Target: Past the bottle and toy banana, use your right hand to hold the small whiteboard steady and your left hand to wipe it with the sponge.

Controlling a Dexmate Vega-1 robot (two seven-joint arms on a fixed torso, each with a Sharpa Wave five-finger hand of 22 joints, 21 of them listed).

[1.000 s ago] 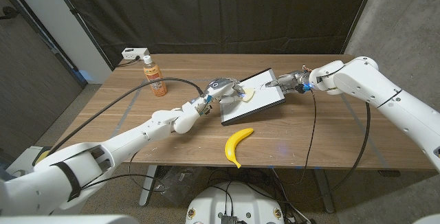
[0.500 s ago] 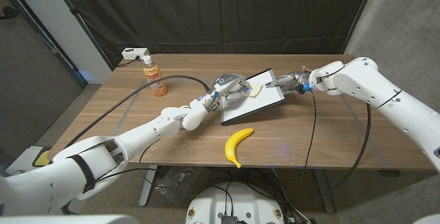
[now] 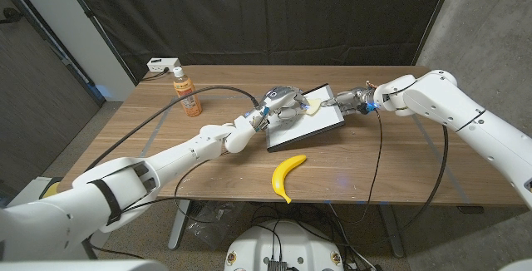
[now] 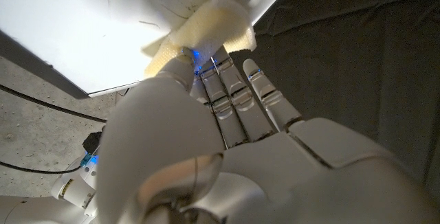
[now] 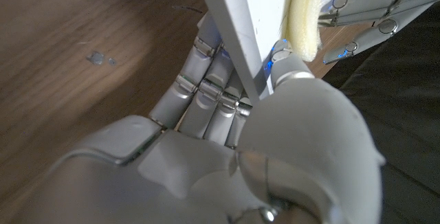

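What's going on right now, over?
Right hand grips whiteboard edge. Left hand presses sponge on it. Bottle, banana clear of both.

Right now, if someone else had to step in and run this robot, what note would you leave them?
Left robot hand: holds the sponge against the whiteboard, near its far edge.
Right robot hand: grips the whiteboard's far right edge, steadying it.
The toy banana lies in front of the board; the bottle stands at the far left of the table.
Done: board held, wiping under way.
Left: finish wiping; faint marks show in the left wrist view.
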